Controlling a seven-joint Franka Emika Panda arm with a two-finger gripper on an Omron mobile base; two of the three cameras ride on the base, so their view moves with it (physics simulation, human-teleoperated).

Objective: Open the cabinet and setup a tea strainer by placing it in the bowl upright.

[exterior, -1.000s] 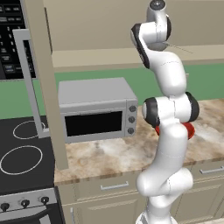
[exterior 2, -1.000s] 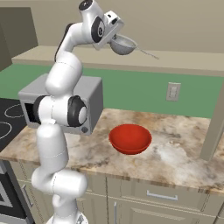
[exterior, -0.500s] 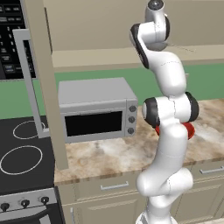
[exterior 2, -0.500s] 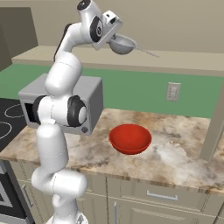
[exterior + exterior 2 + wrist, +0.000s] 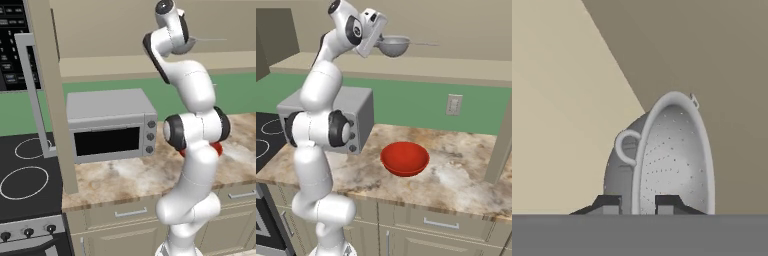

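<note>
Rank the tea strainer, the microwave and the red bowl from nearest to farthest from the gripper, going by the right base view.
1. Tea strainer: held in the gripper, up high at the cabinet opening.
2. Microwave: on the counter, below the gripper and a little to its left.
3. Red bowl: lower still, on the counter right of the microwave.

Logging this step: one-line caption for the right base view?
White arm's gripper holds the small grey metal tea strainer high above the glossy red bowl on the marble counter.
</note>
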